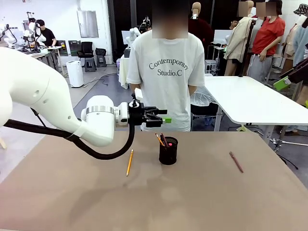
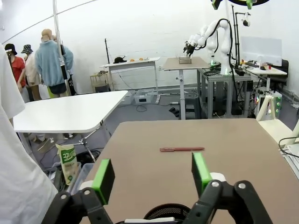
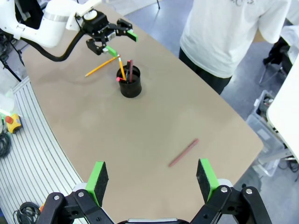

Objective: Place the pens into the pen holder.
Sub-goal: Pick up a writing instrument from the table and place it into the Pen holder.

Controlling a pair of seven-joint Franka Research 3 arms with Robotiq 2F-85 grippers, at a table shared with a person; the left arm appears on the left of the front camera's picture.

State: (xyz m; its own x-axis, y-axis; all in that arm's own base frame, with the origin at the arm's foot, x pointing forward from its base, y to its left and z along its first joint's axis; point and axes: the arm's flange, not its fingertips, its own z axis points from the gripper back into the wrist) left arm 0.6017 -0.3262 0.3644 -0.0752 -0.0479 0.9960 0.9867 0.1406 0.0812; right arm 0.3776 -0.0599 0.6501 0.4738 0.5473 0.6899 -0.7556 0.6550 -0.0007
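Front view is showing the small black wire-mesh pen holder (image 1: pixel 168 153) standing mid-worktop (image 1: pixel 72 192), already carrying a few pens (image 1: pixel 163 140). A yellow-orange pencil (image 1: pixel 129 162) and a dark maroon pen (image 1: pixel 236 162) are lying outside, waiting. Left tool (image 1: pixel 162 116) is hovering nearby, spread wide and empty; right tool (image 3: pixel 152 175) likewise.

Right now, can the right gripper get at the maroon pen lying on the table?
Probably yes: the right gripper is open, and the maroon pen lies alone on bare table ahead, nothing between.
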